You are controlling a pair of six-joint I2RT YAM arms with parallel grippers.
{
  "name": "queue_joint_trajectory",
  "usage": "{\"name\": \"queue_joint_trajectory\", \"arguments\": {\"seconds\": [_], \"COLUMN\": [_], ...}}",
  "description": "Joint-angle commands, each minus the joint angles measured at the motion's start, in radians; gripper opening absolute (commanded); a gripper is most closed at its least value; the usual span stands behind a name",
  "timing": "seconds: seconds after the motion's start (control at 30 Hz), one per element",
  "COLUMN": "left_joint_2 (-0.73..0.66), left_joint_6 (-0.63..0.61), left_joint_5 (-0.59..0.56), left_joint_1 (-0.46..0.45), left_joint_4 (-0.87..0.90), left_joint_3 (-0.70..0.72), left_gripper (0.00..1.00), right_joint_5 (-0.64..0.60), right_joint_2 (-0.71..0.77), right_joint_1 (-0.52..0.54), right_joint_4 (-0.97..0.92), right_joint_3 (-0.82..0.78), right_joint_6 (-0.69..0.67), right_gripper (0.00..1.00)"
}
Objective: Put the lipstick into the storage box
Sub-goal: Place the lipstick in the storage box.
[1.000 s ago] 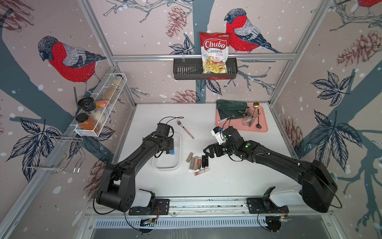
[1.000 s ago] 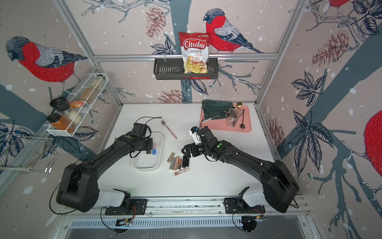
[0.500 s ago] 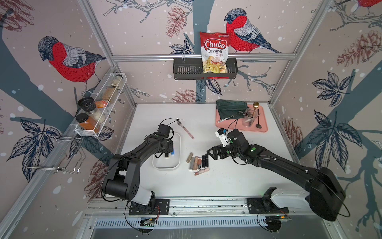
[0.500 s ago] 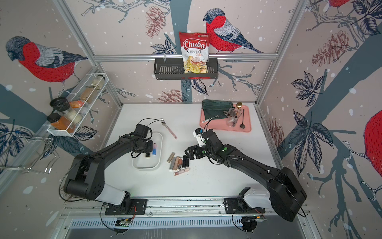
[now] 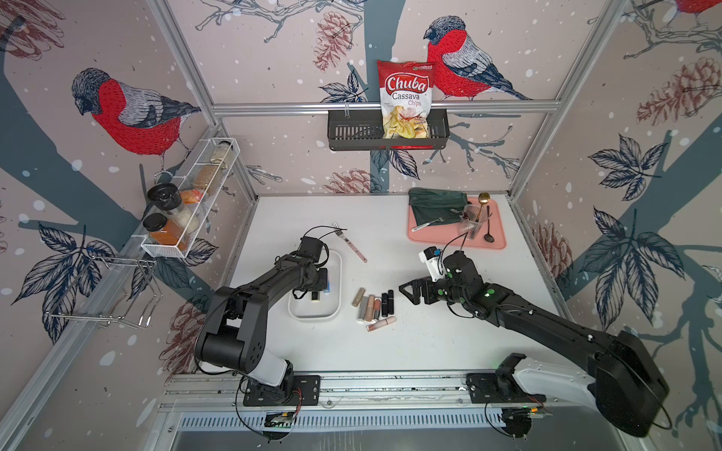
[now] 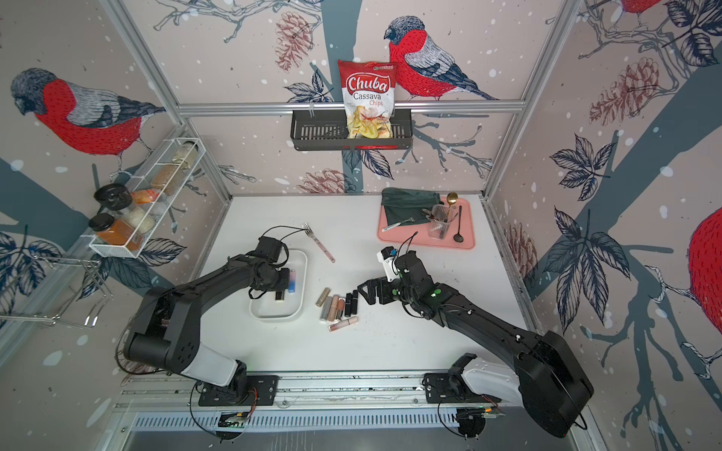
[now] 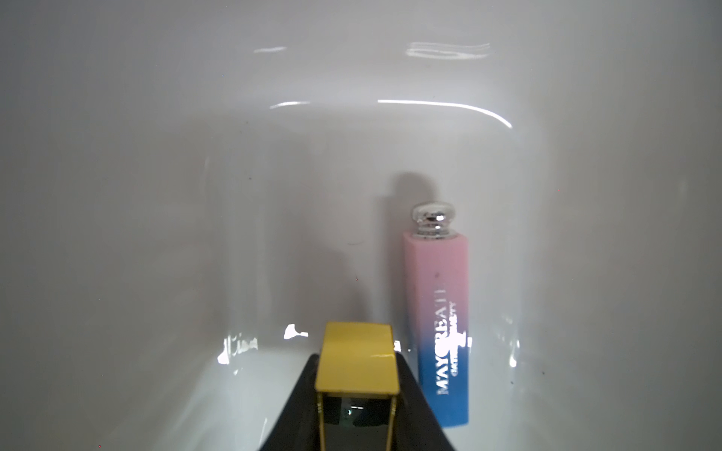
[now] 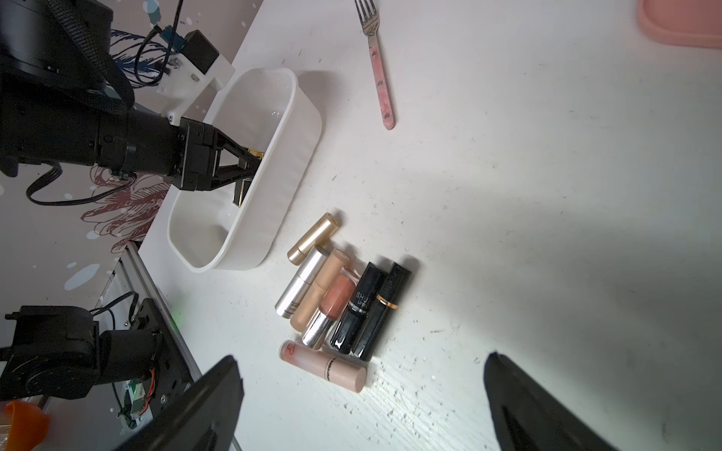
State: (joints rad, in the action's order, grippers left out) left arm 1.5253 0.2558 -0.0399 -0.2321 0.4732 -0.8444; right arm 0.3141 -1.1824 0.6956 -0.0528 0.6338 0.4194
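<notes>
Inside white rounded plastic storage box (image 5: 312,312), left gripper (image 8: 250,168) is clamping black-and-gold square lipstick (image 7: 355,363), long axis running along box length, parallel to pink-to-blue lipstick (image 7: 439,312) lying there; release pending. Seven tubes (image 5: 373,306) are waiting outside; right gripper (image 5: 410,293) is hovering, fingers wide apart

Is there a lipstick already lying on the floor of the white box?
Yes, the left wrist view shows a pink-and-blue lipstick lying flat on the floor of the white box.
</notes>
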Motion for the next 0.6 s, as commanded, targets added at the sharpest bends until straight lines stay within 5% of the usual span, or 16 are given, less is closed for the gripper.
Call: {"name": "queue_joint_trajectory", "arguments": {"seconds": [0.0,0.57], "left_joint_2": [-0.024,-0.204], "left_joint_6": [-0.004,-0.007], "left_joint_5": [0.015,0.082], "left_joint_1": [0.002,0.003], "left_joint_4": [-0.025,-0.08], "left_joint_3": [0.007,0.037], "left_gripper": [0.37,0.59], "right_joint_5": [0.039,-0.057], "right_joint_2": [-0.031,-0.066], "right_joint_1": [-0.002,0.069], "right_joint_4": [0.043,-0.075], "right_joint_3": [0.02,0.088], "right_joint_6": [0.005,0.031], "right_gripper": [1.0,1.0]}}
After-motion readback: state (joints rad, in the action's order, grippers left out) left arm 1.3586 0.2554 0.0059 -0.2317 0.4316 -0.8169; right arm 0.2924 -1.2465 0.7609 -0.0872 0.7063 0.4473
